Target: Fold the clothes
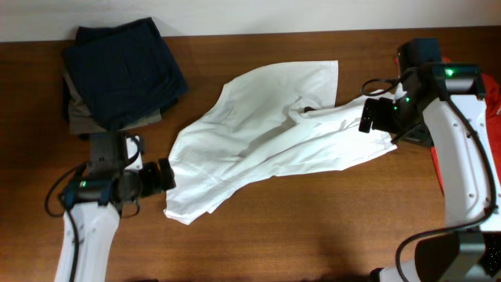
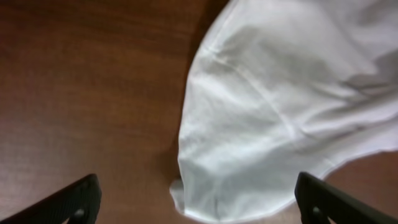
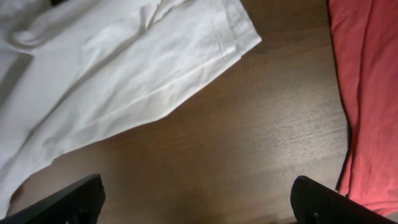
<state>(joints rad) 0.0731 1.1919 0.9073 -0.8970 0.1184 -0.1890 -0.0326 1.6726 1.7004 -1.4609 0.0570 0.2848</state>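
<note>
Plainly, left gripper [image 1: 167, 176] and right gripper [image 1: 367, 117] hang spread wide at opposite ends of the white T-shirt [image 1: 258, 141].

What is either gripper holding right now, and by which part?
Nothing is held. The left gripper and right gripper are open, near the white T-shirt but not gripping it.

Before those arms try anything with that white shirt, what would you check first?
1. Left gripper open, holding nothing: ok.
2. Right gripper open, holding nothing: ok.
3. White T-shirt spread flat: not ok, it lies crumpled and slanted.
4. Red-orange shirt apart from the T-shirt: ok, bare table between them.
5. Folded navy garment apart from the T-shirt: ok.
6. Which side of the T-shirt faces up: cannot tell.
</note>
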